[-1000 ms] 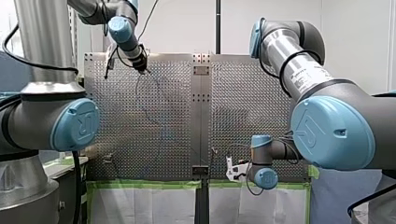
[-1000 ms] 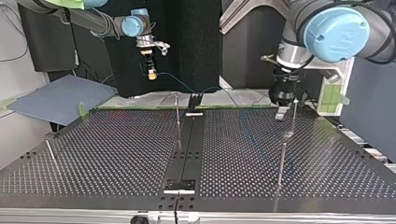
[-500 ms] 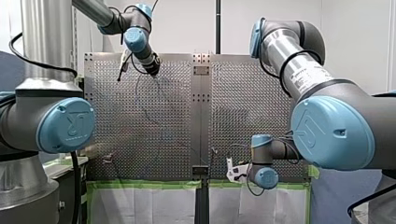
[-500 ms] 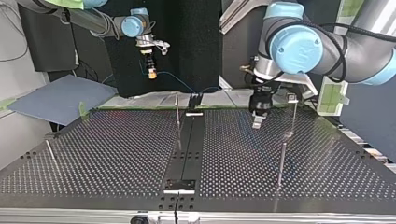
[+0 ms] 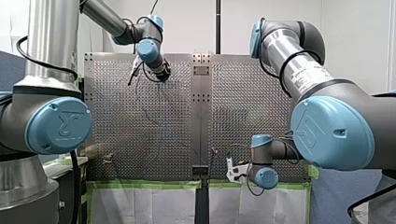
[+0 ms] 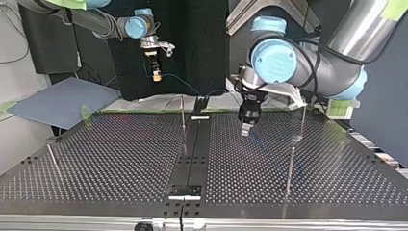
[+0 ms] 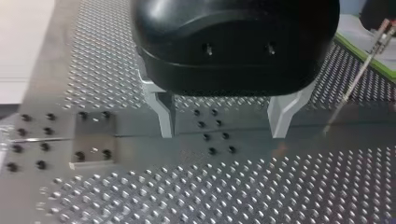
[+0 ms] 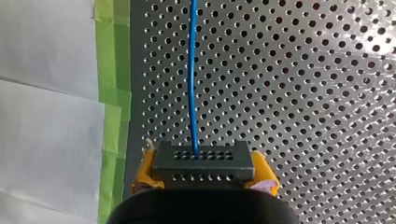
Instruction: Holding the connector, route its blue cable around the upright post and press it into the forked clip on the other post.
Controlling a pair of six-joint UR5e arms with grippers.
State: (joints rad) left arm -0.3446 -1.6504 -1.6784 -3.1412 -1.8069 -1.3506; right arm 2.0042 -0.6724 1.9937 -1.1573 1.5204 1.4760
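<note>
Holding: connector (image 8: 204, 158) nipped between the yellow pads (image 8: 145, 173) of the right gripper (image 8: 204, 167), raised clear of the perforated table (image 6: 96, 159) at the top view's 11 o'clock.
Blue cable (image 8: 193, 70): leaving the connector straight toward the gripper's 12 o'clock, then sagging to the table's rear middle in the top view; further course too faint to follow.
Left gripper (image 7: 223, 119): metal fingers (image 7: 164, 114) spread wide, nothing between them, hanging well above the table with a plain bolted strip just ahead.
Changed: left gripper swept toward 8 o'clock across the top view within the last second, away from the thin post (image 6: 302, 122) at the table's 2 o'clock, now between that post and the upright post (image 6: 183, 120) at 12 o'clock; right gripper and connector unmoved.
Forked clip: too small to pick out on any post.
Meaning: routing probably not begun, cable round no post yet; left gripper likely coming in to catch or steer the slack, so next a careful approach to the cable without snagging a post.
</note>
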